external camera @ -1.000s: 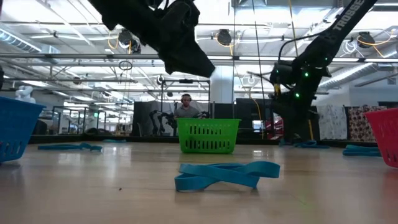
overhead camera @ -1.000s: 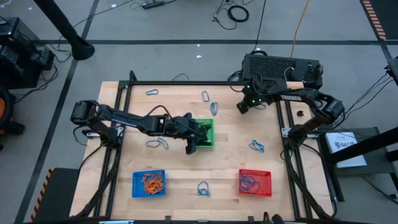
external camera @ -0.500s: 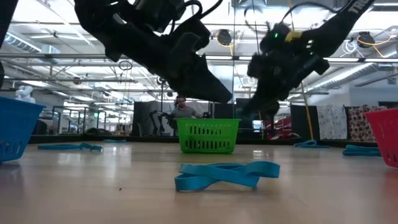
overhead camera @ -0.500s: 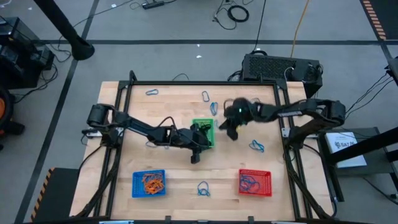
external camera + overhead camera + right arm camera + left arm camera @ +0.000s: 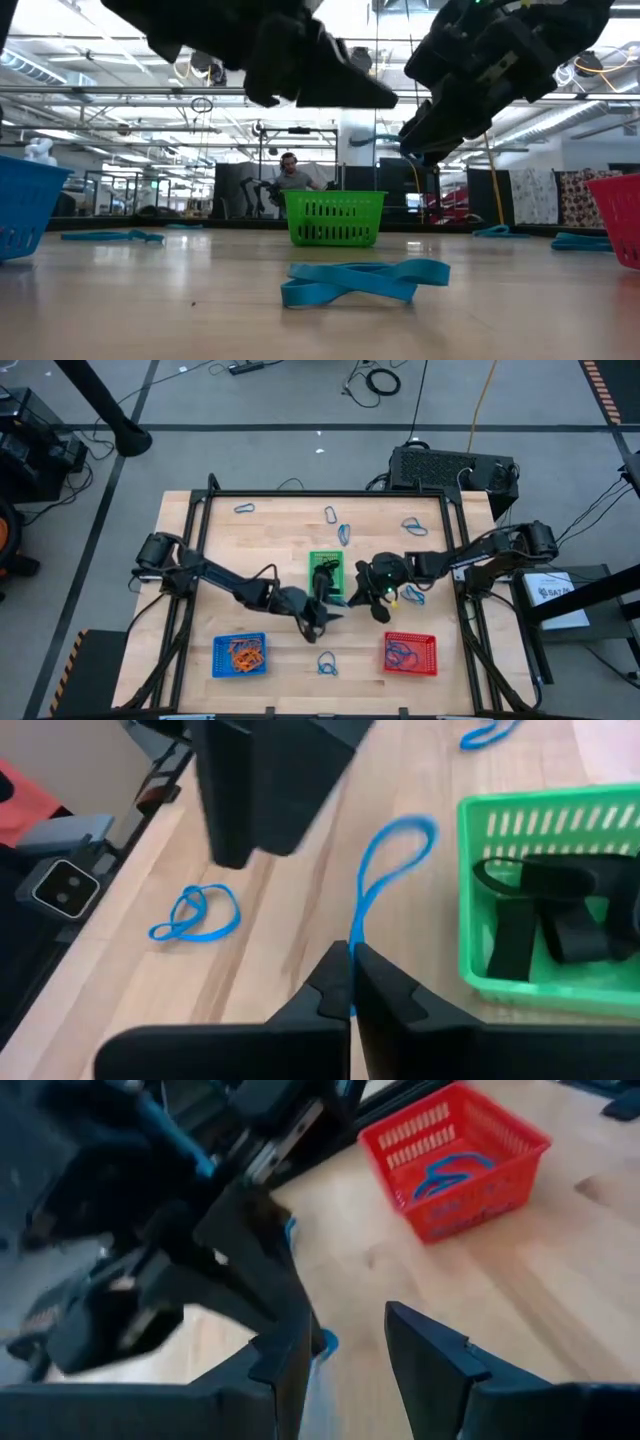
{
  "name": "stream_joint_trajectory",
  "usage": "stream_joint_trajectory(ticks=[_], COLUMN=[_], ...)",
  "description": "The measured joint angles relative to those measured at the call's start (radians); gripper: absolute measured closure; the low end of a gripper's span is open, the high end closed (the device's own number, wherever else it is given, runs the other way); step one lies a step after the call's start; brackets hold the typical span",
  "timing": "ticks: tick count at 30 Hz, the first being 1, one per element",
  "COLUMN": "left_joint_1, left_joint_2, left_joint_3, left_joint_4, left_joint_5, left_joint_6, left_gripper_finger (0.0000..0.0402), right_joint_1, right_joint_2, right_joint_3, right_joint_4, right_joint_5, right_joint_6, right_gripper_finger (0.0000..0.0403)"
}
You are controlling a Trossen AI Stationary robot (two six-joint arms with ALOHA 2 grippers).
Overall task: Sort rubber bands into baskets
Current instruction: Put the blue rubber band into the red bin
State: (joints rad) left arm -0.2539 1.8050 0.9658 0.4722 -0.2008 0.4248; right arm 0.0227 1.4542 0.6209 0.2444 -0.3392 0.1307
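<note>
I have a blue band (image 5: 385, 870) pinched in the right gripper (image 5: 350, 982), whose fingers are closed on it so the loop hangs free above the counter (image 5: 280, 525), just beside the green basket (image 5: 327, 573). So the step in hand is the handover. By the look of what already lies in each basket, blue bands go in the red basket (image 5: 410, 653), and I judge the next move is for the left gripper to come in and take hold of the band from the right gripper. The left gripper (image 5: 340, 1350) hangs over the middle of the counter, near the green basket, with its fingers parted and nothing between them; from the wrist view it faces the red basket, which the carry must reach. I count three baskets: the blue one (image 5: 239, 654) with orange bands, the green one with black bands, the red one with blue bands. Loose on the counter I make out about seven blue bands, three or four along the far edge, one at the right, one at the left partly under the left arm, one at the near edge between the blue and red baskets.
</note>
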Motion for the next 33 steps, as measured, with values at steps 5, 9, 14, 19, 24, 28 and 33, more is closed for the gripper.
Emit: stream_joint_trajectory(ticks=[5, 9, 14, 19, 24, 28, 33], left_joint_1=[-0.025, -0.019, -0.006, 0.006, 0.021, 0.029, 0.029], left_joint_2=[0.001, 0.004, 0.016, 0.033, 0.056, 0.068, 0.068], left_joint_3=[0.01, 0.009, 0.009, 0.009, 0.009, 0.009, 0.009], left_joint_4=[-0.006, -0.016, -0.023, -0.025, -0.014, -0.01, -0.007], left_joint_5=[-0.011, -0.021, -0.033, -0.019, -0.017, -0.016, -0.013], left_joint_6=[0.001, -0.023, -0.024, -0.057, -0.08, -0.08, -0.08], left_gripper_finger=[0.0263, 0.0263, 0.0263, 0.0263, 0.0263, 0.0263, 0.0263], right_joint_1=[0.019, 0.039, 0.056, 0.06, 0.062, 0.07, 0.071], right_joint_2=[-0.001, -0.001, -0.001, -0.001, -0.001, -0.001, -0.001], right_joint_3=[0.0, 0.0, 0.0, 0.0, 0.0, 0.0, 0.0], right_joint_4=[0.006, 0.016, 0.037, 0.037, 0.037, 0.035, 0.034], right_joint_5=[0.0, -0.001, -0.002, 0.0, 0.001, 0.001, 0.001], right_joint_6=[0.007, 0.017, 0.04, 0.041, 0.041, 0.041, 0.037], right_gripper_finger=[0.0403, 0.0402, 0.0402, 0.0402, 0.0402, 0.0402, 0.0402])
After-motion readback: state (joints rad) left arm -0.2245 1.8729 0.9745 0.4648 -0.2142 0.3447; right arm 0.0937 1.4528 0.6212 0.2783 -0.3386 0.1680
